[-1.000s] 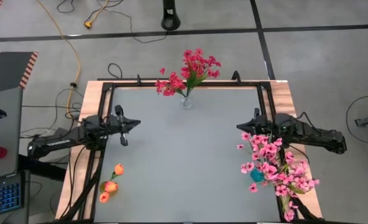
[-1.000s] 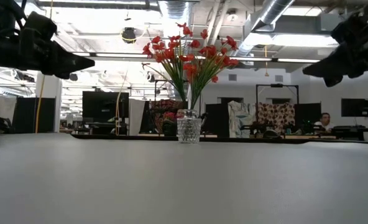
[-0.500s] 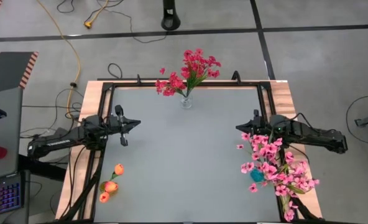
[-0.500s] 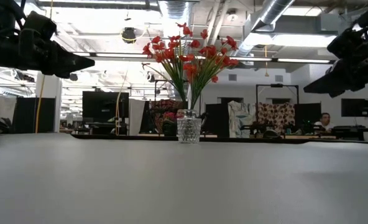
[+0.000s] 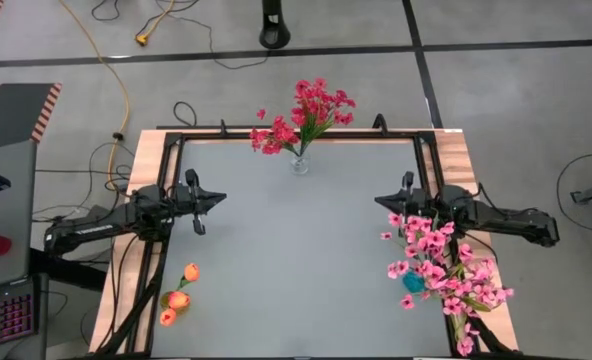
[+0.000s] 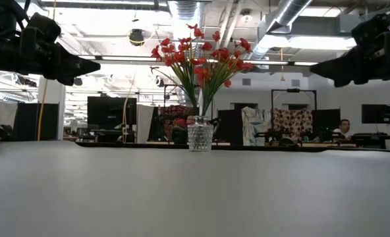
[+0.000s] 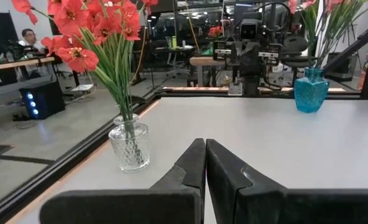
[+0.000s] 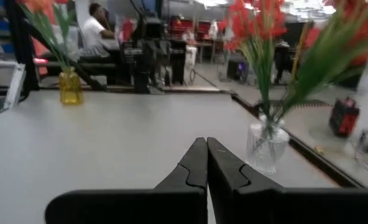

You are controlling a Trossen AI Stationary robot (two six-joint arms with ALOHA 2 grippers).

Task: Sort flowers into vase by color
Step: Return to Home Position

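Bench (image 5: pixel 306 260), arms raised either side.
Left tool (image 5: pixel 217 200), right tool (image 5: pixel 382 203) clenched empty; may snag pink flowers (image 5: pixel 441 265) beside right arm.

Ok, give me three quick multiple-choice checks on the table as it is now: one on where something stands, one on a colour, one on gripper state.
1. Where does the clear glass vase of red flowers stand?
A. the near left corner
B. the middle of the table's far edge
C. beside the right arm

2. What colour is the vase holding the pink flowers?
A. yellow
B. clear
C. blue

3. How are the left gripper and right gripper?
A. both shut, empty
B. both open
C. each holding a stem

Answers:
1 B: the high view shows it centred at the far edge.
2 C: the blue vase sits under the pink sprays.
3 A: each wrist view shows jaws pressed together on nothing.
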